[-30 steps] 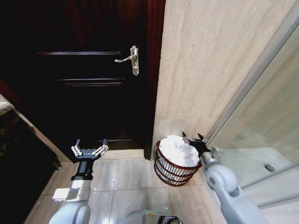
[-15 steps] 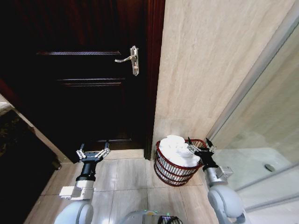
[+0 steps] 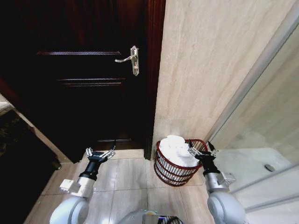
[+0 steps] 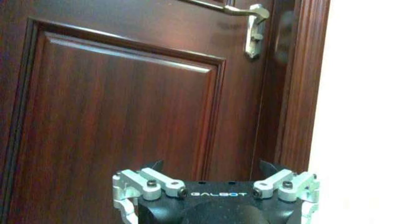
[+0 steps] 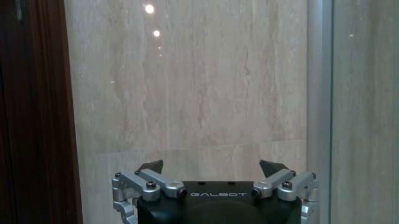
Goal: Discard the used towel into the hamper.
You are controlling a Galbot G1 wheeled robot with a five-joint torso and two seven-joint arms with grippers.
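The hamper (image 3: 176, 163), a round basket of dark reddish-brown bands narrowing toward its base, stands on the tiled floor (image 3: 131, 179) against the beige stone wall (image 3: 210, 70), just beside the dark wooden door frame (image 3: 152, 84) and near the glass shower panel (image 3: 261, 135). The white towel (image 3: 175, 151) lies bunched inside it, heaped above the rim and covering most of the opening. The right tool (image 3: 202, 151) hangs at the hamper's rim on the side toward the glass, its two dark fingers spread apart and released, gripping nothing; whether a fingertip touches the towel or the rim cannot be told. In the right wrist view the same right tool (image 5: 212, 165) shows its fingertips wide apart with nothing between them, facing the stone wall (image 5: 187, 93) with the metal edge of the glass panel (image 5: 318, 93) on one side and the door frame (image 5: 44, 116) on the other. The left tool (image 3: 99, 154) is held low over the floor before the dark door (image 3: 79, 79), well apart from the hamper, fingers also spread and released, holding nothing. In the left wrist view the left tool (image 4: 212, 165) faces the panelled door (image 4: 124, 116), with the silver lever handle (image 4: 252, 28) above it
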